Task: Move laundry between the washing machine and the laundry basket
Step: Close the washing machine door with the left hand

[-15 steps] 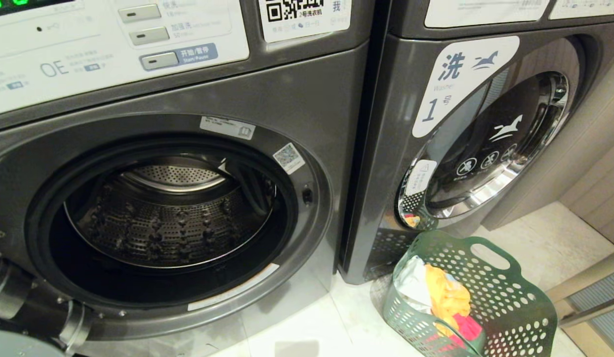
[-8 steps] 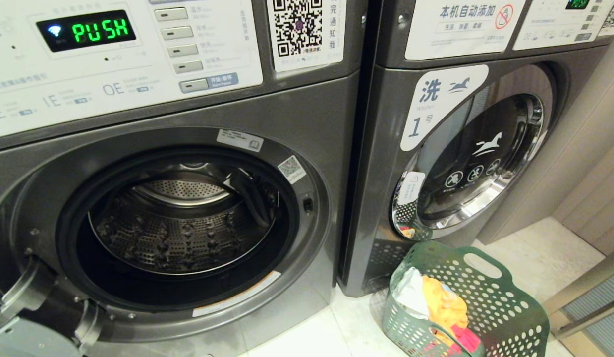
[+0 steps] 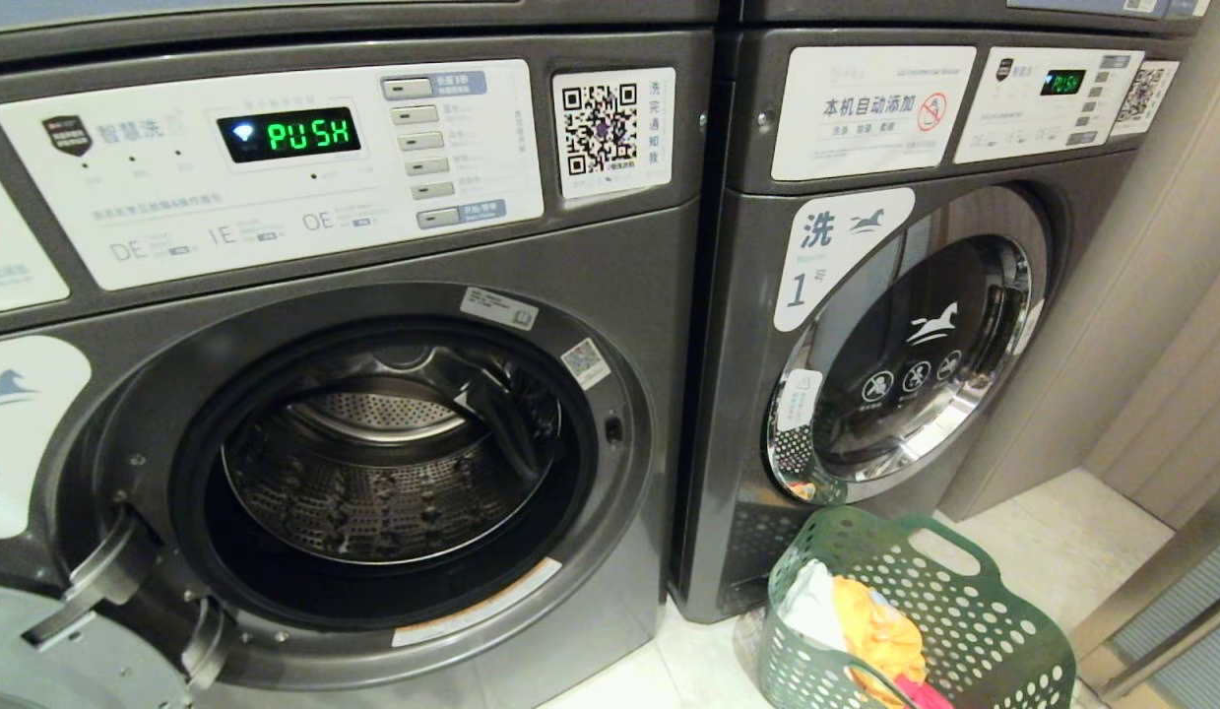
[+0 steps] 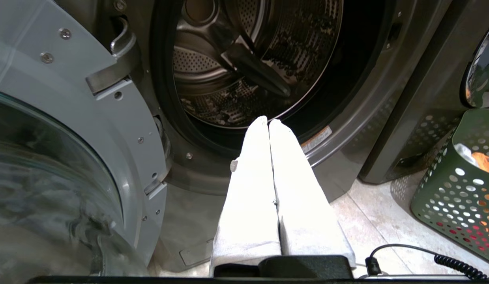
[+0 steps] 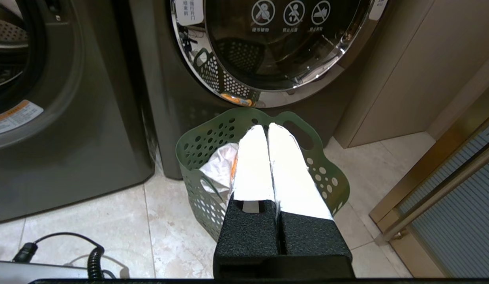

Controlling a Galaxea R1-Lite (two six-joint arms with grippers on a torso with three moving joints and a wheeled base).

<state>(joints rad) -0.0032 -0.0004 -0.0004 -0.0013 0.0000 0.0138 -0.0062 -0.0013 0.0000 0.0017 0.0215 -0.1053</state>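
Camera tilted up since earlier frame. Left gripper, right gripper pressed together, holding nothing.

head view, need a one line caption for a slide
Open washer with empty drum beside a closed washer; green basket of laundry on the floor.

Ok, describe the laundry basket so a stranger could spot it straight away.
Two dark grey front-loading washing machines stand side by side. On the pale tiled floor before the right one, whose door is shut, sits a green perforated plastic laundry basket. It alone holds white, yellow and pink clothes.
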